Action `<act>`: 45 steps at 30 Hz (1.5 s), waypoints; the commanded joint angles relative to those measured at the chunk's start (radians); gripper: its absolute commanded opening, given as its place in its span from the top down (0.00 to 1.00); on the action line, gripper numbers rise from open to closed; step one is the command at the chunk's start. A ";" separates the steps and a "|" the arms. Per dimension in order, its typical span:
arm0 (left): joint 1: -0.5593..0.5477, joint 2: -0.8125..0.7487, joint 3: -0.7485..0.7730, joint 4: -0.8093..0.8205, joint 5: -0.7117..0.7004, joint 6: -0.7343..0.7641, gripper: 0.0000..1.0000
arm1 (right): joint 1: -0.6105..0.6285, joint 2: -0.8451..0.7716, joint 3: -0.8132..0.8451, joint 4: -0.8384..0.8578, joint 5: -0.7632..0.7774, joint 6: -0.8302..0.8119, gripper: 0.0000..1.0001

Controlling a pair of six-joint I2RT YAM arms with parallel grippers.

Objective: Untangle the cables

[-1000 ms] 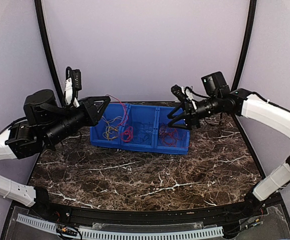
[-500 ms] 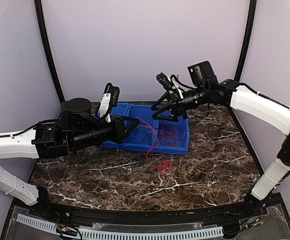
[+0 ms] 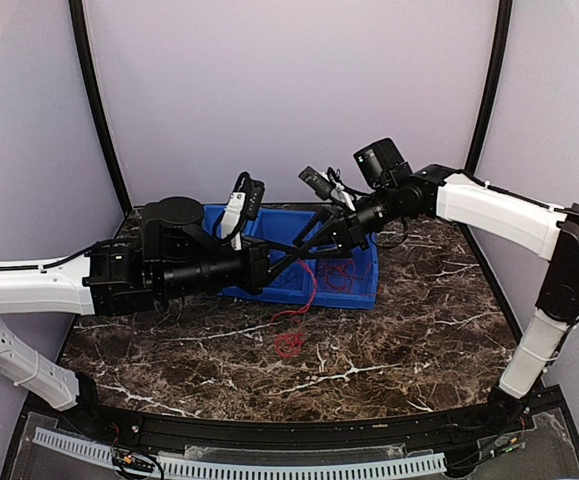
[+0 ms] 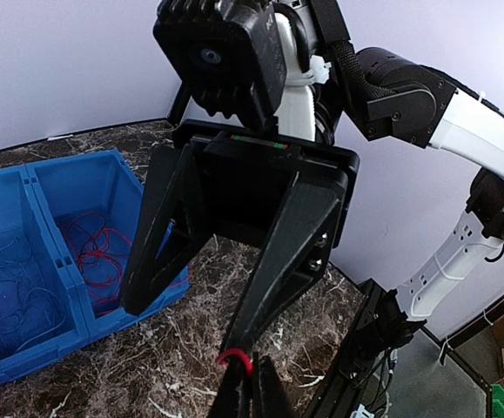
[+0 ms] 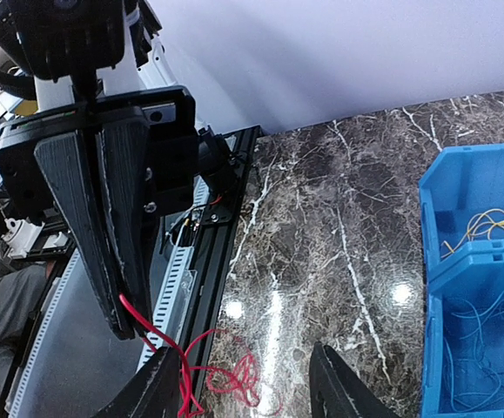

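1. Your left gripper (image 4: 245,383) has its fingers pressed together on a red cable (image 4: 232,358). A small loop of it shows right at the tips.
2. From that pinch the red cable hangs down to a loose tangle (image 3: 287,344) dangling above the marble table (image 3: 419,340), just in front of the blue bin (image 3: 359,298).
3. Your right gripper (image 5: 243,353) faces the left one, close beside it, with its fingers spread wide apart and nothing between them.
4. The other cables lie in the bin: red ones (image 4: 102,261) in the end compartment on your right, blue ones (image 5: 487,340) next to them, and yellow ones (image 5: 487,228) beyond the blue.
5. In the overhead view, you cannot tell whether the hanging strand also runs back into the bin.
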 commanded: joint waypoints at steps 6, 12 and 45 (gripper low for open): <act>0.001 -0.006 0.031 0.032 0.016 0.016 1.00 | 0.009 -0.034 -0.024 -0.022 -0.119 -0.040 0.58; 0.001 -0.004 0.031 0.027 0.010 0.016 1.00 | 0.009 -0.045 -0.035 -0.024 -0.138 -0.045 0.97; 0.082 0.258 -0.087 0.384 -0.187 -0.007 0.71 | 0.012 -0.194 -0.069 -0.025 -0.116 -0.028 1.00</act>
